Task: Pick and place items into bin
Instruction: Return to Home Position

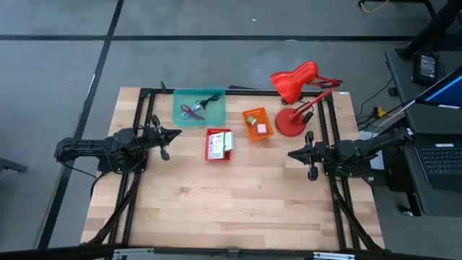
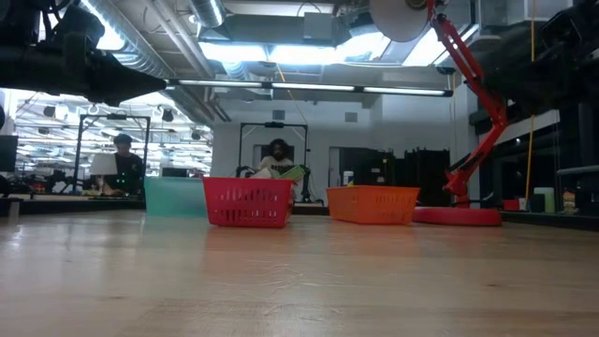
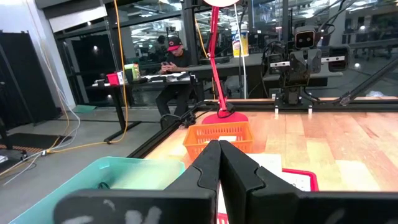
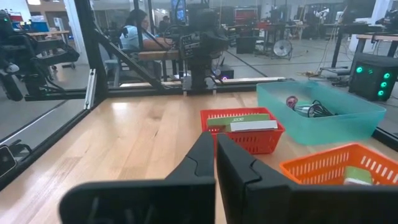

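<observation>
jaws on both arms are together, empty; teal bin (image 1: 216,117), red bin (image 1: 219,158), orange bin (image 1: 258,137) sit ahead, loaded. looks like you're homing: next, park both.

Left arm (image 1: 101,150) sits folded low on its own side, forearm level. Left gripper (image 1: 175,134) points inward, fingers (image 3: 205,169) pressed flat together, nothing held. Right arm (image 1: 355,153) mirrors that pose on the opposite side. Right gripper (image 1: 291,153) aims inward too — I read its fingers (image 4: 200,155) as closed, empty. Grippers face each other, well apart.
</observation>
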Available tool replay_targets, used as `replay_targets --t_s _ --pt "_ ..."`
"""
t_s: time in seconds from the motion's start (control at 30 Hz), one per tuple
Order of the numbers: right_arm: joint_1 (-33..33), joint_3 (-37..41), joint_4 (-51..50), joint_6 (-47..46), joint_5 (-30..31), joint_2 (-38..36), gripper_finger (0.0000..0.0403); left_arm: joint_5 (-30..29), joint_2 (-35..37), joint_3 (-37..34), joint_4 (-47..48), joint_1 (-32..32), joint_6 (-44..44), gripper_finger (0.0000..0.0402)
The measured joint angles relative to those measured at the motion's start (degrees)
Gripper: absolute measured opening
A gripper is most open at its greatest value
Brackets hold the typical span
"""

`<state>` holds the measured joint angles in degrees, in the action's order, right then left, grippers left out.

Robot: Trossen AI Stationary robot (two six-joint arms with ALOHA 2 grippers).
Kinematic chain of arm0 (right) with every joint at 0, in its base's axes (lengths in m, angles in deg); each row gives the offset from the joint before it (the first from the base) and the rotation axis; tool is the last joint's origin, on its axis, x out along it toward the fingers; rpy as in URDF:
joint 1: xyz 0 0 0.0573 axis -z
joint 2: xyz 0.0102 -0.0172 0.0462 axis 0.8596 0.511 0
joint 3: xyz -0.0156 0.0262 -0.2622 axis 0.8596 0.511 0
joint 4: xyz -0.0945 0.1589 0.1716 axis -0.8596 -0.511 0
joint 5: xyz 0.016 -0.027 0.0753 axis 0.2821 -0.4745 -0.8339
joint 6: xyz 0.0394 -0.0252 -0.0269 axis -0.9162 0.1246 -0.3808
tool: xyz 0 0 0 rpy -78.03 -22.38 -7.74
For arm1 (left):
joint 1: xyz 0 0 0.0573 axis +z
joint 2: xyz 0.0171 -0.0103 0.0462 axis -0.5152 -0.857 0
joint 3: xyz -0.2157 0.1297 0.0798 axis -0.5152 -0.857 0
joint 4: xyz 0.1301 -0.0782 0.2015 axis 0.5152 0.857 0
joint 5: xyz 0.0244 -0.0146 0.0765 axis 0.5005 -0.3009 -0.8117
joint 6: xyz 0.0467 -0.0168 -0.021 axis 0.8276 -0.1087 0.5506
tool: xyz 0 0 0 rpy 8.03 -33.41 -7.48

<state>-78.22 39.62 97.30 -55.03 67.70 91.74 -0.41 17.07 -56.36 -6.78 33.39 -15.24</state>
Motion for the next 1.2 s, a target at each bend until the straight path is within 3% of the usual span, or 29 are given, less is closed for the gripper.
replay_targets --t_s 0.27,0.43,0.63,1.2 --pt "0.2 0.0 -2.7 2.6 -0.9 -2.8 0.0000 0.0 0.0 0.0 0.0 0.0 0.0 0.0003" --pt "1.8 0.0 -4.5 2.3 -11.4 -8.3 0.0000 0.0 0.0 0.0 0.0 0.0 0.0 0.0003" --pt "3.3 0.0 -6.0 5.6 -21.0 -8.3 0.0000 0.0 0.0 0.0 0.0 0.0 0.0 0.0003" --pt "3.4 0.0 -6.2 1.5 -21.9 -8.3 0.0001 0.0 0.0 0.0 0.0 0.0 0.0 0.0003"
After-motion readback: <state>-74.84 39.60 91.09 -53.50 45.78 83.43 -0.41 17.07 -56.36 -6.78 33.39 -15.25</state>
